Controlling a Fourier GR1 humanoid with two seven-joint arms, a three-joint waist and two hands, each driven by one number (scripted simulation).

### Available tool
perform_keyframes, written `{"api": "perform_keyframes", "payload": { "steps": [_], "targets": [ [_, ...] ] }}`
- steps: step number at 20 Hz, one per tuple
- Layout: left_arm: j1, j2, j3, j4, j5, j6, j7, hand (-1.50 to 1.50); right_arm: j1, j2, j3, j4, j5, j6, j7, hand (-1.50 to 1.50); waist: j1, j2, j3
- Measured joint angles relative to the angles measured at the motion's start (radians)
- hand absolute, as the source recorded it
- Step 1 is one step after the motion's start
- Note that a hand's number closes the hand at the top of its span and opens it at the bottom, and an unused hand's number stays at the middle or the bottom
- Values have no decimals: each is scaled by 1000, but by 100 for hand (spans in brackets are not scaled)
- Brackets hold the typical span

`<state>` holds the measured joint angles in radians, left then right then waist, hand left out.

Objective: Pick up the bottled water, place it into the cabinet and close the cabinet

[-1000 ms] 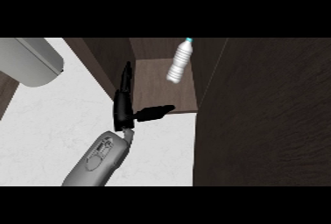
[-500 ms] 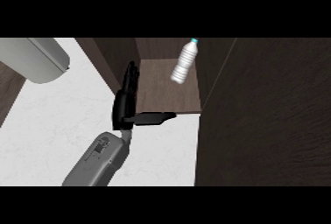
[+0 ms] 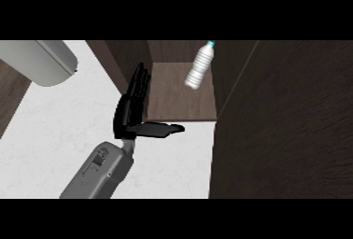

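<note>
- Bottled water [image 3: 198, 66] sits inside the cabinet [image 3: 180, 95], upper centre of the frame, toward the right side of the opening.
- Bottle is clear w/ a teal cap at the top; it leans, cap up and right, base down and left. Nothing is touching it.
- Cabinet is dark brown wood; its floor panel shows as a lighter brown patch in the frame's centre, w/ a dark side wall at left and a big dark panel [image 3: 283, 121] filling the right side of the frame.
- Can't tell whether that big panel is the door or the cabinet's side.
- 1 hand [image 3: 131, 109] in view, black, on a grey forearm [image 3: 96, 172] coming up from the lower left. Can't tell for sure which hand it is.
- Fingers [image 3: 141, 81] are straight and together, pointing up along the cabinet's left wall edge; thumb [image 3: 160, 129] sticks out to the right, at the front lip of the cabinet floor. Hand is open, holding nothing.
- Hand is well apart from the bottle, left and below it.
- White marbled surface [image 3: 62, 121] fills the left and lower centre.
- Pale grey rounded object [image 3: 43, 60] at the upper left, partly cut off by the frame; can't tell what it is.
</note>
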<state>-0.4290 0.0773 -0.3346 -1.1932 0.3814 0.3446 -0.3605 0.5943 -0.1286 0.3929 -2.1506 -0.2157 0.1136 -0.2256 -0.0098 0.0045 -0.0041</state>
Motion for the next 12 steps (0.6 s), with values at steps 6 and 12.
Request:
{"api": "perform_keyframes", "payload": {
  "steps": [6, 12],
  "targets": [
    [100, 22, -14, -208, 2, -8, 45, -150, 21, -9, 7, -21, 3, -11, 6, -150, 8, -4, 3],
    [258, 57, -42, -468, -16, -1, 85, -150, 31, -7, 41, -22, 25, -24, -8, -150, 12, -7, 4]
  ]
}}
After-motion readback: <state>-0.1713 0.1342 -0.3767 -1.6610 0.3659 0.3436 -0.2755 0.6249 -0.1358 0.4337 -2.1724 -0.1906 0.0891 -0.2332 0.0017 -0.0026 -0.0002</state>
